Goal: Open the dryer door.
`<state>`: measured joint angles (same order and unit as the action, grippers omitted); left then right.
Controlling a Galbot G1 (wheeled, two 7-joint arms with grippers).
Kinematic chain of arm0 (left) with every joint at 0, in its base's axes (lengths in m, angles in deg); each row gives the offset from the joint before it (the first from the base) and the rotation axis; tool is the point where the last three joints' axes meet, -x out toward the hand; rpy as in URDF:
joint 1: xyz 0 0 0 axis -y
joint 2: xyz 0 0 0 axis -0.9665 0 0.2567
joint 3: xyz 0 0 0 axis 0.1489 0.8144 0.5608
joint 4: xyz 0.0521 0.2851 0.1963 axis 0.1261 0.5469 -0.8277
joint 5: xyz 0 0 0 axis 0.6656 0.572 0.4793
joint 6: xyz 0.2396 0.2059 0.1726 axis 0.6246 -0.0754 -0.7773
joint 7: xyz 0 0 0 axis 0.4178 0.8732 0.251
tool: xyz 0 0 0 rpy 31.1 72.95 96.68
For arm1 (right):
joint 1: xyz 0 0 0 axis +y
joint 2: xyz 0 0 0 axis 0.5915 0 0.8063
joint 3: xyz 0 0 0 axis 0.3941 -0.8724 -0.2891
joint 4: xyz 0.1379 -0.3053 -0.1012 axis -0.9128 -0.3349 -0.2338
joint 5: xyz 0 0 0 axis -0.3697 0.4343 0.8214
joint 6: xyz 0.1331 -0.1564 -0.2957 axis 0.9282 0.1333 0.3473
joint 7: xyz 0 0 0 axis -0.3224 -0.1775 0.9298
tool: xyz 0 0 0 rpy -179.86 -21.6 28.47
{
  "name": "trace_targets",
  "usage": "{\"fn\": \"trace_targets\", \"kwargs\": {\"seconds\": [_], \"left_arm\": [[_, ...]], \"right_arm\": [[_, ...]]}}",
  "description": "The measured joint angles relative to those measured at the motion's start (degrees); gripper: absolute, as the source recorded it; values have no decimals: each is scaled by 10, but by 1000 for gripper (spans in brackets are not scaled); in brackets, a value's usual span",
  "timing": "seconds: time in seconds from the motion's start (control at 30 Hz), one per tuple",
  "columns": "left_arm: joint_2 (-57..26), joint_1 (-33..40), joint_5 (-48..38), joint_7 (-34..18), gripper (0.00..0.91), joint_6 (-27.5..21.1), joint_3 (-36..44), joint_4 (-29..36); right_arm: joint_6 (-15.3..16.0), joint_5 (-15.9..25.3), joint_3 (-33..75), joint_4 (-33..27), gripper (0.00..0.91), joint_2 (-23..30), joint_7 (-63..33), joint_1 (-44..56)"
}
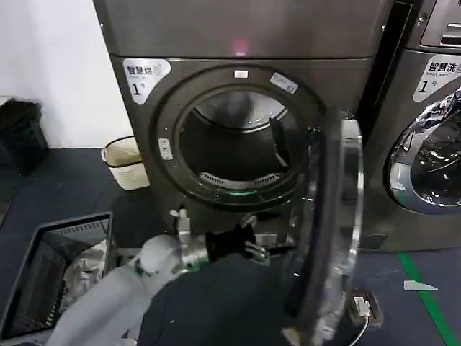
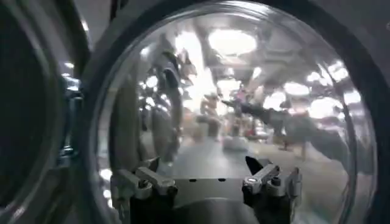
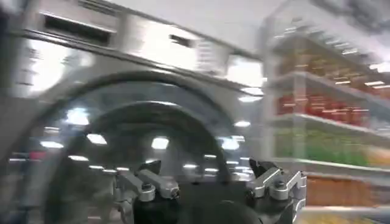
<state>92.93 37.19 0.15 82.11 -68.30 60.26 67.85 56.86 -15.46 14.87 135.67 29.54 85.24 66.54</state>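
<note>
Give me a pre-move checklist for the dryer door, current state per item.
1. Dryer door swung off the opening: ok, it stands edge-on to the head camera, drum exposed.
2. Left claw free of the door: ok, fingers spread with nothing between them, just inside the door's inner face.
3. Right claw idle: ok, open, facing the neighbouring machine.
4. Door fully open: cannot tell, its stop is hidden.
5. Retreat path for the left arm: cannot tell, a basket sits close beside it.
</note>
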Motion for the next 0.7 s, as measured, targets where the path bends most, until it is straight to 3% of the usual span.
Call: {"fn": "trace_targets", "kwargs": {"seconds": [0.4, 0.7], "left_arm": [[92, 86, 33, -24, 907, 21, 109, -71], [164, 142, 47, -53, 907, 35, 155, -145]], "right_arm": [[36, 38, 118, 29, 907, 17, -98, 46], [65, 40, 162, 48, 907, 21, -92, 66]]}}
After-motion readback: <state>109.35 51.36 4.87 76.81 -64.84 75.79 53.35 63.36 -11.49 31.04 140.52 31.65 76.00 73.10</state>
